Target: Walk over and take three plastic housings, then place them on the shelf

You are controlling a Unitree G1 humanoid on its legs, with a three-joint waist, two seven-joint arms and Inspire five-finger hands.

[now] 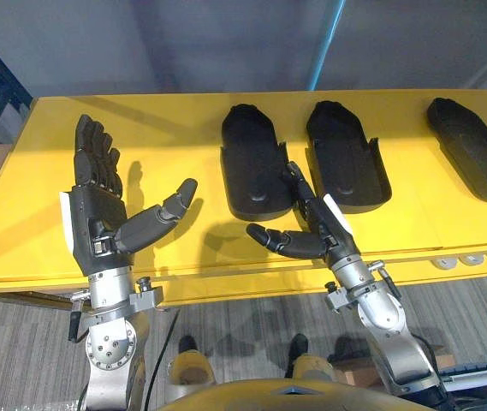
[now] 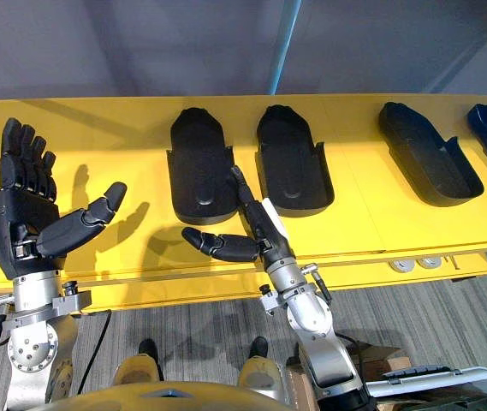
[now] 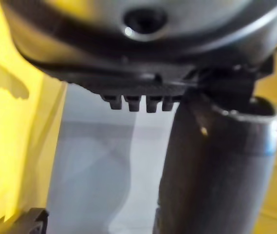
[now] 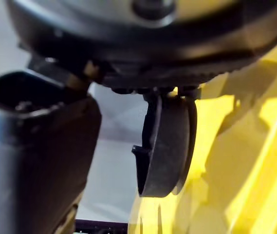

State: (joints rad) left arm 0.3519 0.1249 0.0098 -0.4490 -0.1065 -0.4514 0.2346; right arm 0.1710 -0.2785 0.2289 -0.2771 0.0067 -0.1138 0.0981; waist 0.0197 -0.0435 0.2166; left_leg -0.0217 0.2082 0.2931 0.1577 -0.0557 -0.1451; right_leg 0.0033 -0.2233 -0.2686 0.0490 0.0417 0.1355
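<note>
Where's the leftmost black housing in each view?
Left eye view: leftmost housing, upper centre, by the right hand.
Right eye view: left of centre.
Right wrist view: probably the dark curved piece past the hand.
Left wrist view: yellow table beside the left hand.
Shared landmark: the yellow table.

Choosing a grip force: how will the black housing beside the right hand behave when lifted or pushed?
The housing looks like a thin-walled moulded shell, so probably stiff and light. Lying flat on the smooth yellow table, it would likely slide rather than tip. Its matte surface should give the right hand fair grip.
</note>
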